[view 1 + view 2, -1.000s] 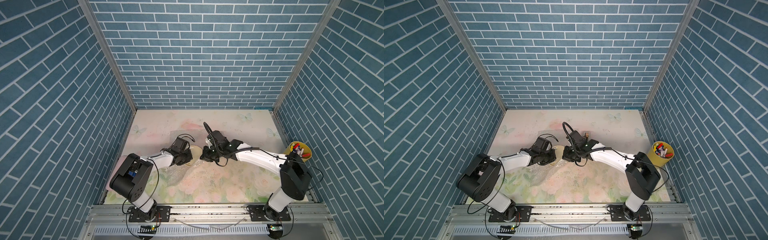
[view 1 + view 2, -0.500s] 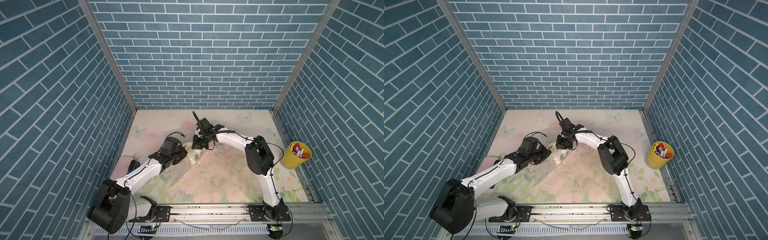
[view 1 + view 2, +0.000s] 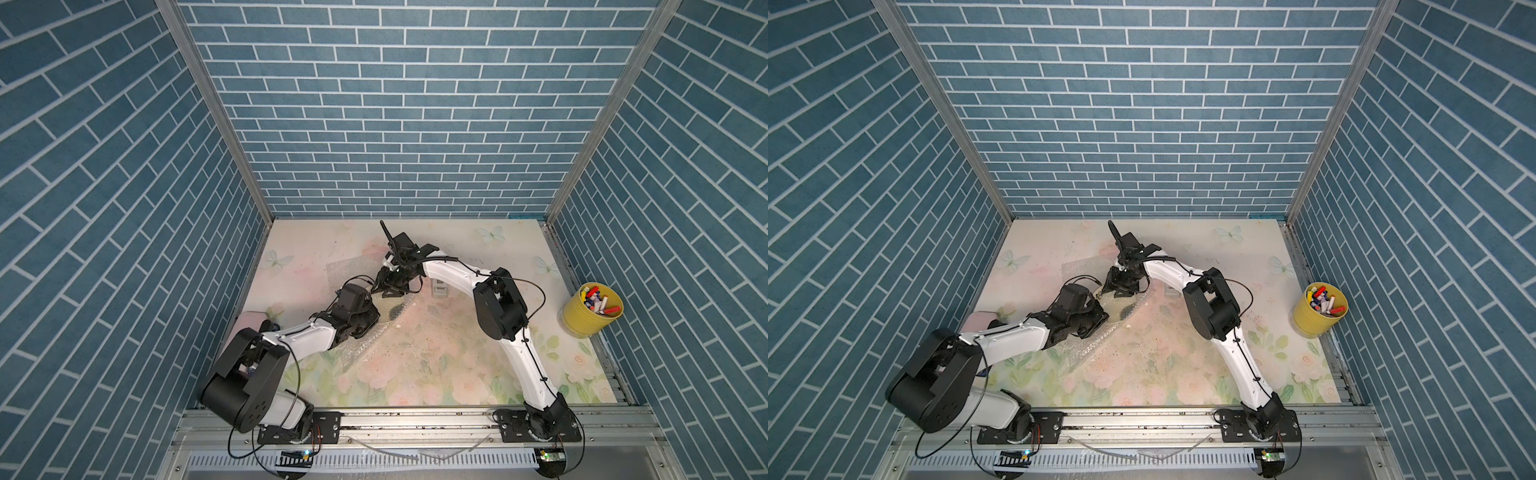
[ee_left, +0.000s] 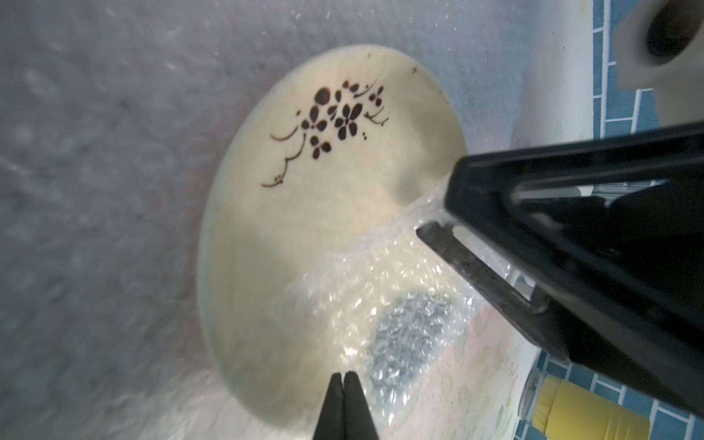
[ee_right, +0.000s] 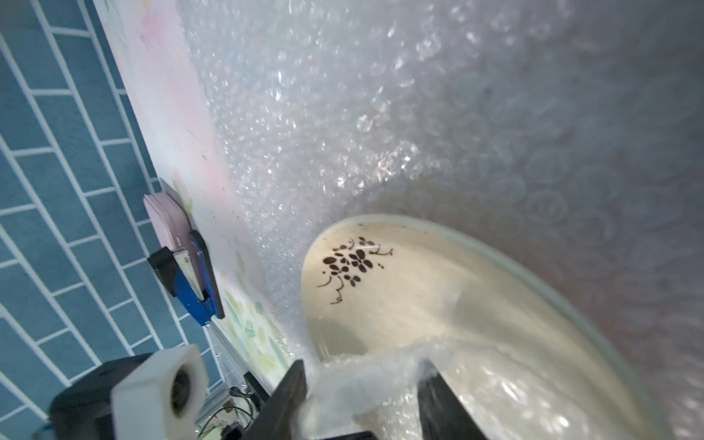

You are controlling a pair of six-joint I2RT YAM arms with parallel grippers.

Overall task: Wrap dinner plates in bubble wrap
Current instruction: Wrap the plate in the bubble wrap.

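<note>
Progress: plate (image 4: pixel 304 228) lies flat on the bubble wrap (image 5: pixel 343 114), left of centre on the surface (image 3: pixel 457 374). One flap is drawn over part of the plate, and the side with the flower sprig is bare. Judged early: other sides to fold over, bundle to close.

Left arm (image 3: pixel 307 332) is stretched low, jaws closed at the plate's rim, nothing seen between them. Right arm (image 3: pixel 449 274) is arched, wrist bent down over the plate. Its jaws are apart, with the bunched flap between them, apparently loose.
</note>
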